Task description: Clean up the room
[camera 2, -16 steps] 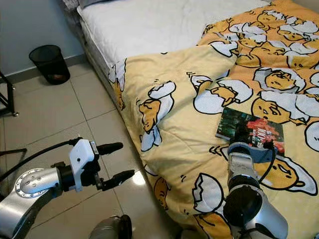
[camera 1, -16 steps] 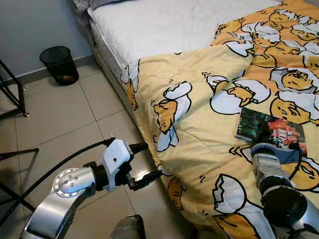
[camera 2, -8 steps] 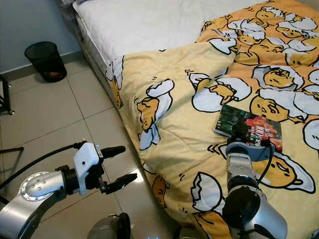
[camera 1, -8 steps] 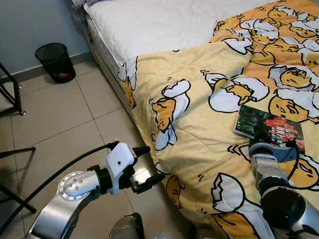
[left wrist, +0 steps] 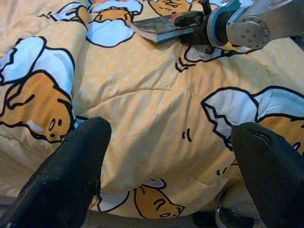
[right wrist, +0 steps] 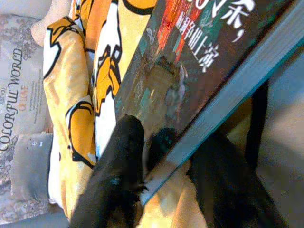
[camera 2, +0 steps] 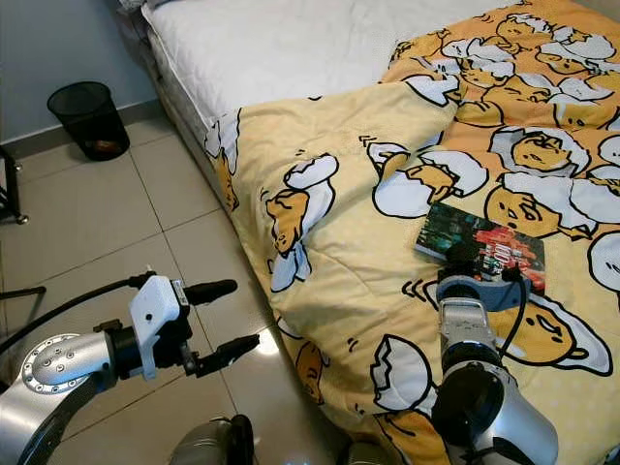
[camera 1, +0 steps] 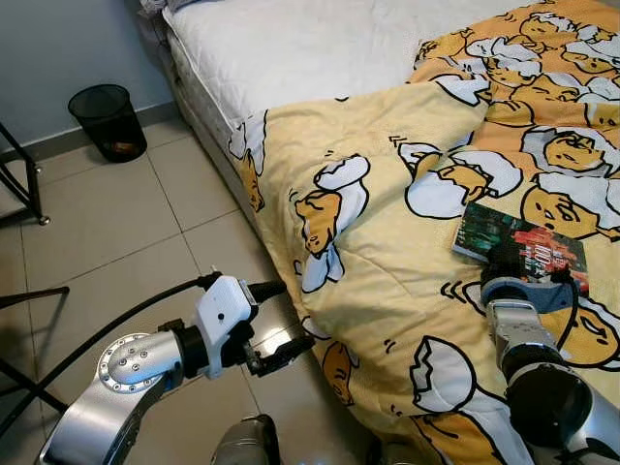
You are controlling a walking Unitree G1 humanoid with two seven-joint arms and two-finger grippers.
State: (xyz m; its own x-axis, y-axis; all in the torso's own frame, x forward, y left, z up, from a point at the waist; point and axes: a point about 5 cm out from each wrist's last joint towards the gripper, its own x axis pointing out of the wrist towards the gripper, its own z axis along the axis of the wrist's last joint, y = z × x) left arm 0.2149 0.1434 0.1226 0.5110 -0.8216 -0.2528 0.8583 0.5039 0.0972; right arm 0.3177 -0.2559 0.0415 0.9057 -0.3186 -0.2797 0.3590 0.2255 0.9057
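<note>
A dark paperback book (camera 1: 523,242) with a red and green cover lies on the yellow egg-print duvet (camera 1: 387,194) at the right. My right gripper (camera 1: 509,260) is at the book's near edge. In the right wrist view one finger (right wrist: 118,161) presses on the cover of the book (right wrist: 204,52) and the other sits under its edge, so the gripper is shut on it. My left gripper (camera 1: 295,315) hovers open over the floor beside the bed's hanging duvet, holding nothing. Its two fingers (left wrist: 71,175) stand wide apart in the left wrist view.
The bare white mattress (camera 1: 320,39) stretches toward the far wall. A black mesh waste bin (camera 1: 108,121) stands on the tiled floor (camera 1: 116,232) by the wall. Black stand legs (camera 1: 24,179) reach in at the far left. A printed pillow (right wrist: 19,80) lies beyond the book.
The camera has shifted slightly. My left arm has swayed a little beside the bed, still open. My right gripper has stayed at the book's near edge.
</note>
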